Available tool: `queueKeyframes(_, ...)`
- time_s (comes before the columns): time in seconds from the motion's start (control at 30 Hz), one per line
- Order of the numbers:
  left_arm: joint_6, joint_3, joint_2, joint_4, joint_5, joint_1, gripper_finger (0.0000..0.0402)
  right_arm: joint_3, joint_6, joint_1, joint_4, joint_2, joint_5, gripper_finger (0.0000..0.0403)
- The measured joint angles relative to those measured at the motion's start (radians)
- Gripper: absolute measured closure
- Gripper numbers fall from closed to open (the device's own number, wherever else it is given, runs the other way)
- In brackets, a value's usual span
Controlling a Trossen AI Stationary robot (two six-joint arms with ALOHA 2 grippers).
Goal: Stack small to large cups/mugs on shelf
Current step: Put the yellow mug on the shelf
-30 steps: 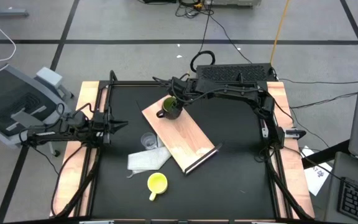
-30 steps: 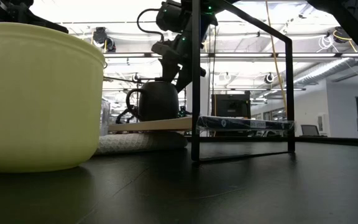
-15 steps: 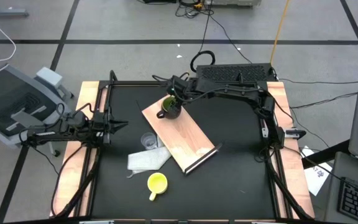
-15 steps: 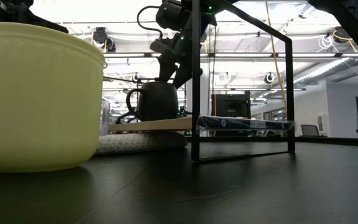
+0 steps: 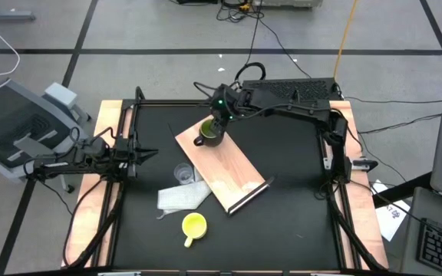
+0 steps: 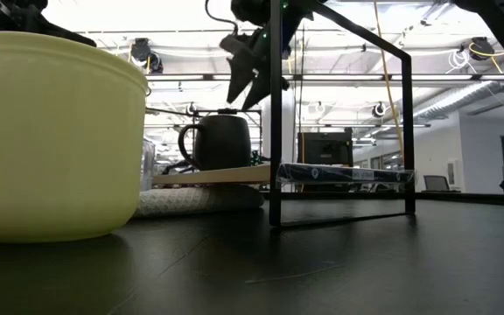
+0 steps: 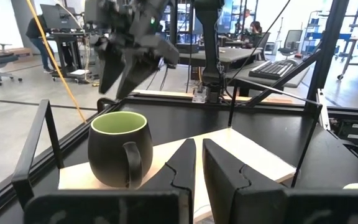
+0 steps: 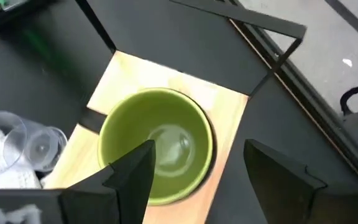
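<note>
Three vessels sit in view: a dark olive-green mug [image 5: 210,132] with a bright green inside and a looped handle, a yellow mug [image 5: 194,226] and a small clear plastic cup [image 5: 183,174]. The olive-green mug stands upright on the far end of the shelf [image 5: 232,172], a pale wood board lying at a slant on the black worktop [image 5: 282,222], with a dark strip at its near short end. The clear cup lies on the worktop just beside the shelf's left edge, next to a white cloth-like sheet [image 5: 181,197]. The yellow mug stands upright on the worktop nearer the front, apart from the shelf, its handle pointing forward.

The right claw [image 8: 197,165] hangs above the olive-green mug with its fingers spread wide and nothing between them; the low view shows it clear of the mug's rim. The left claw [image 7: 196,163] waits at the left edge of the worktop, its fingers pressed almost together on nothing, facing the mug from well apart
</note>
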Motion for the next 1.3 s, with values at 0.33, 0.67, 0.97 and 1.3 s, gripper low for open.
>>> queueKeyframes(0.33, 0.0, 0.0, 0.0, 0.001, -0.018, 0.0, 0.0369, 0.0, -0.067, 0.003, -0.095, -0.121, 0.0, 0.0169)
queueKeyframes(0.67, 0.004, 0.0, 0.0, 0.013, -0.033, 0.0, 0.0369, -0.129, -0.079, 0.073, -0.224, -0.338, 0.0, 0.0243)
queueKeyframes(0.97, 0.05, 0.0, 0.0, 0.018, -0.105, 0.0, 0.0369, -0.597, -0.037, 0.164, 0.071, -0.655, 0.0, 0.0315)
queueKeyframes(1.3, 0.025, 0.0, 0.0, 0.03, -0.108, 0.0, 0.0369, -1.035, -0.097, 0.173, 0.585, -0.915, -0.033, 0.0326)
